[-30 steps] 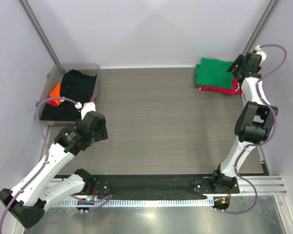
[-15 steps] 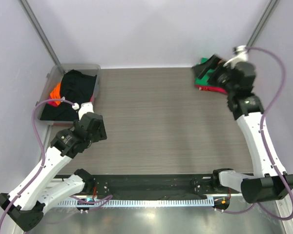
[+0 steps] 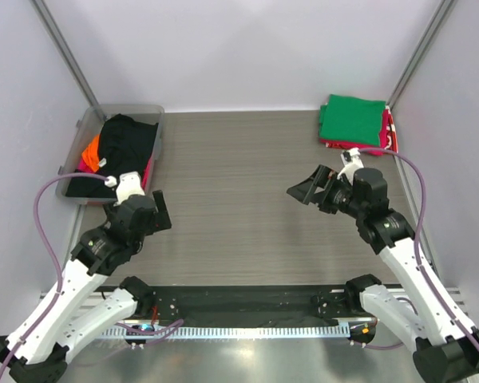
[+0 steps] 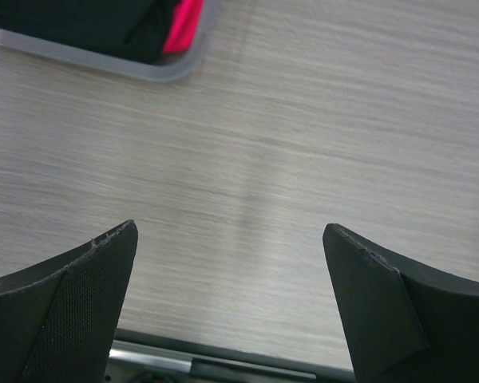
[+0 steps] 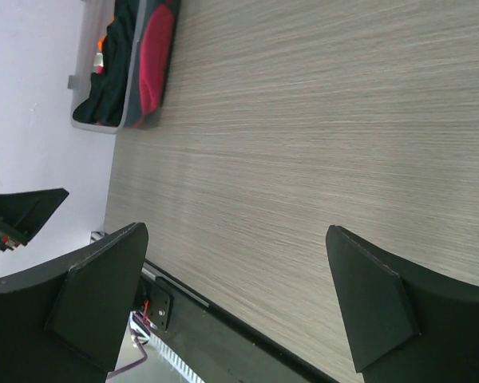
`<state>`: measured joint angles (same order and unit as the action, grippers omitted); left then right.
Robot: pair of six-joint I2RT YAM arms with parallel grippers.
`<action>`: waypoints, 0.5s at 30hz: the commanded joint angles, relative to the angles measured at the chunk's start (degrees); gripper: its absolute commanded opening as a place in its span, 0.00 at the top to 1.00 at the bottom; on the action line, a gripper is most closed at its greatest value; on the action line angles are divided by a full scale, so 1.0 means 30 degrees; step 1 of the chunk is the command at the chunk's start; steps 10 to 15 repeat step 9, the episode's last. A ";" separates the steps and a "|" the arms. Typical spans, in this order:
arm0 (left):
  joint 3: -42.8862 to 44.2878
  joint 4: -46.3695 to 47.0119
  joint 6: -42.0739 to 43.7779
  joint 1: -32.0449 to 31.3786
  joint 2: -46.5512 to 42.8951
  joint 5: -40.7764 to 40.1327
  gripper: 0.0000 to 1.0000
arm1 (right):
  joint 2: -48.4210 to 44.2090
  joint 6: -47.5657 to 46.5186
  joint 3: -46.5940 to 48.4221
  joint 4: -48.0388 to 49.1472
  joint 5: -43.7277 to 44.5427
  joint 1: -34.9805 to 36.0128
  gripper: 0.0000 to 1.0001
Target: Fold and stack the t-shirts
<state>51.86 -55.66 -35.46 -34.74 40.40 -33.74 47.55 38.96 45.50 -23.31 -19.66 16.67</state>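
- Tub (image 3: 86,128) of clear plastic sits at the far left corner of the tabletop (image 3: 239,183); a crumpled black t-shirt (image 3: 128,140) fills most of it, an orange t-shirt (image 3: 90,149) shows at its left side, and a strip of pink cloth (image 3: 149,171) lies against its right wall.
- Left fingers (image 4: 64,311) stand wide apart with nothing between them, over bare wood just in front of the tub's near right corner.
- Right fingers (image 5: 96,303) are also spread wide and hold nothing, pointing left over the tabletop's right half, well apart from the stack.
- Green t-shirt (image 3: 351,120), folded flat, lies at the far right corner on top of a magenta-pink t-shirt (image 3: 390,132), whose edges show along the near and right sides.
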 commanded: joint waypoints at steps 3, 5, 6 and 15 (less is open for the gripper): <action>-0.0148 0.1824 -0.0421 0.0067 -0.0227 -0.3370 0.00 | -0.1435 -0.0125 -0.0926 0.0154 0.0401 0.0011 0.00; 0.0466 0.1301 -0.0891 0.0067 0.0735 -0.4044 0.00 | -0.1349 -0.0184 -0.0956 0.0008 0.0577 0.0011 0.00; 0.0672 0.1123 -0.1126 0.0067 0.1176 -0.4541 0.00 | -0.1261 -0.0213 -0.0927 -0.0110 0.0403 0.0011 0.00; 0.1492 0.0595 -0.1332 0.0358 0.2438 -0.5362 0.00 | -0.1288 -0.0855 -0.0635 -0.0490 0.0779 0.0011 0.01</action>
